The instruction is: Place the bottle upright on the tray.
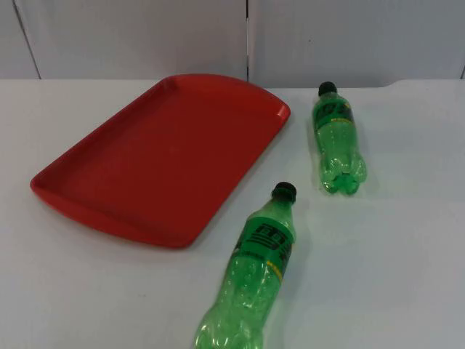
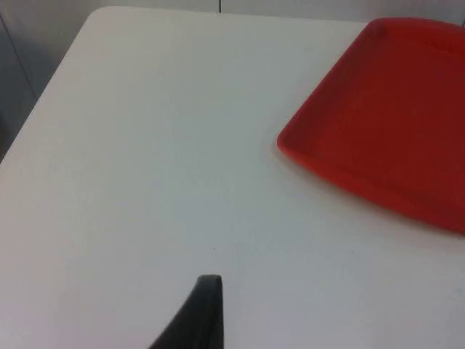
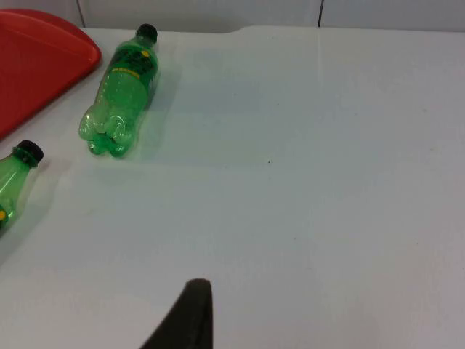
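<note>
Cut off: near bottle (image 1: 254,280), base past the edge.
Count: you have two lying bottles, far bottle (image 1: 336,138); one tray (image 1: 163,156).
Claws: left gripper (image 2: 200,313), right gripper (image 3: 190,316), state unclear.

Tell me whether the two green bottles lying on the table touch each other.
Apart. The top view shows bare white table between the far bottle and the near bottle; its cap lies short of the other's base.

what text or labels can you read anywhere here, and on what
Near bottle: green label with large dark characters, too blurred to read.
Far bottle: the same kind of label, also too blurred to read.
Red tray: no text.
Table: no text.
</note>
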Robot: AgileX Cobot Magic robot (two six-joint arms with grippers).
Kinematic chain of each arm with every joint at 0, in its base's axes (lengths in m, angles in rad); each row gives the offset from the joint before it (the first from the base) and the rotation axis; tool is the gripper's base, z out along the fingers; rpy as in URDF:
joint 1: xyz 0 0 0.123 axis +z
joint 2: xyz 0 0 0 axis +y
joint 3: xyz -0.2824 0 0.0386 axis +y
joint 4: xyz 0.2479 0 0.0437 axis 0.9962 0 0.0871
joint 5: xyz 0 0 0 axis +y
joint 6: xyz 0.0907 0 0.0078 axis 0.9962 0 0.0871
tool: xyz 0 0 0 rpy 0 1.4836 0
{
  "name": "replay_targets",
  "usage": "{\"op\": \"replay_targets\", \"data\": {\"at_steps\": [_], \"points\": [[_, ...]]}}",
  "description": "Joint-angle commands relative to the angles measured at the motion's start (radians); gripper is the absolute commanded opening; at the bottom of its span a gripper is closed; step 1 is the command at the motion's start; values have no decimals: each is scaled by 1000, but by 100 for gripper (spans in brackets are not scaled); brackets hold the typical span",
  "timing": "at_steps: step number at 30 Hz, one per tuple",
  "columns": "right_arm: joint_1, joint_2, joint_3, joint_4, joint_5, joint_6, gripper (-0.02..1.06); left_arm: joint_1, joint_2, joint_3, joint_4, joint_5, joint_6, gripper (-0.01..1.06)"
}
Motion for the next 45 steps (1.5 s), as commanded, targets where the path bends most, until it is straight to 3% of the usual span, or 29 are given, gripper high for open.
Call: {"op": "replay_targets", "data": {"at_steps": [1, 17, 29, 45], "points": [[-5, -4, 5, -1, 0, -3, 105, 3, -4, 5, -20, 1, -5, 105], [-5, -4, 5, -1, 0, -3, 105, 3, -4, -62, -50, -9, -4, 105], [-5, -4, 5, -1, 0, -3, 105, 3, 151, -185, -54, -12, 3, 105], [-5, -4, 5, -1, 0, -3, 105, 3, 294, -247, -62, -9, 26, 105]]}}
